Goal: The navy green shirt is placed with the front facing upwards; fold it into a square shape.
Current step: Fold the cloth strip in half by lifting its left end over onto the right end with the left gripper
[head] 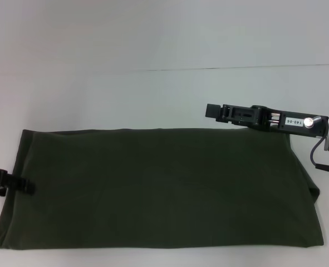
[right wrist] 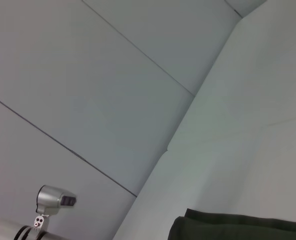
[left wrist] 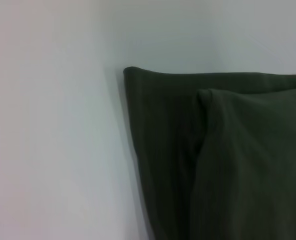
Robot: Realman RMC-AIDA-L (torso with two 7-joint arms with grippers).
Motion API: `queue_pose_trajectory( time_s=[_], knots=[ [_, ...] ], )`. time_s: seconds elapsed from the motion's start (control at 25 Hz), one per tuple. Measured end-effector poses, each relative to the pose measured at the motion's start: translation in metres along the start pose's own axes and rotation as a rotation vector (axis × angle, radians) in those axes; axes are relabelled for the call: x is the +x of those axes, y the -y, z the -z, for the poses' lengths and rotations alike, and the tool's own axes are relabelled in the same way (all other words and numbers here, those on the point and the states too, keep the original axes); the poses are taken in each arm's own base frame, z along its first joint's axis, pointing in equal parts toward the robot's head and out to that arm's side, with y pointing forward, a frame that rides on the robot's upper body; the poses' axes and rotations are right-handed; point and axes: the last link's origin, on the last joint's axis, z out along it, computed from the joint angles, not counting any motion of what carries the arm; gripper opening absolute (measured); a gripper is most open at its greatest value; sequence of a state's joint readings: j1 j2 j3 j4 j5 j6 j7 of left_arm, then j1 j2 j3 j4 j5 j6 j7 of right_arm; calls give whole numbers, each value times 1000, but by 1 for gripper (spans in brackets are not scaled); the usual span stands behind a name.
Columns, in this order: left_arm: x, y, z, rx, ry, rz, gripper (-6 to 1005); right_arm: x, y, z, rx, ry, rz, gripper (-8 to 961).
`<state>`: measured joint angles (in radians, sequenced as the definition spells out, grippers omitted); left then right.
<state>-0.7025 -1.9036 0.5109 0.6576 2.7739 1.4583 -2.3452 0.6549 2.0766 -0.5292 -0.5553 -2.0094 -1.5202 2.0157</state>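
Left fingers [head: 11, 182] on navy green shirt [head: 158, 189], folded layer in head and both wrist views

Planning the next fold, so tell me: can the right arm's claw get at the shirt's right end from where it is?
Probably yes. The right claw hangs sideways just above the far edge of the navy green shirt, and nothing lies between it and the cloth's right end. The left claw sits at the opposite end.

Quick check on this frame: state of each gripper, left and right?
Left gripper: at the navy green shirt's left edge, cannot tell.
Right gripper: above the far right corner, cannot tell.
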Motion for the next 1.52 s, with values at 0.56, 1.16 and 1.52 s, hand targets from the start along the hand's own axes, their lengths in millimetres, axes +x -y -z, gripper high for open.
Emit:
queue_pose_trajectory(
  time_s=[0.56, 1.16, 1.52],
  knots=[
    [-1, -4, -2, -19, 10, 6, 857, 0, 0, 0, -2, -1, 1, 776],
    [1, -9, -6, -44, 18, 10, 825, 1, 0, 0, -1, -15, 3, 777],
    [1, -12, -7, -61, 14, 16, 806, 1, -1, -1, -2, -18, 4, 777]
  ],
)
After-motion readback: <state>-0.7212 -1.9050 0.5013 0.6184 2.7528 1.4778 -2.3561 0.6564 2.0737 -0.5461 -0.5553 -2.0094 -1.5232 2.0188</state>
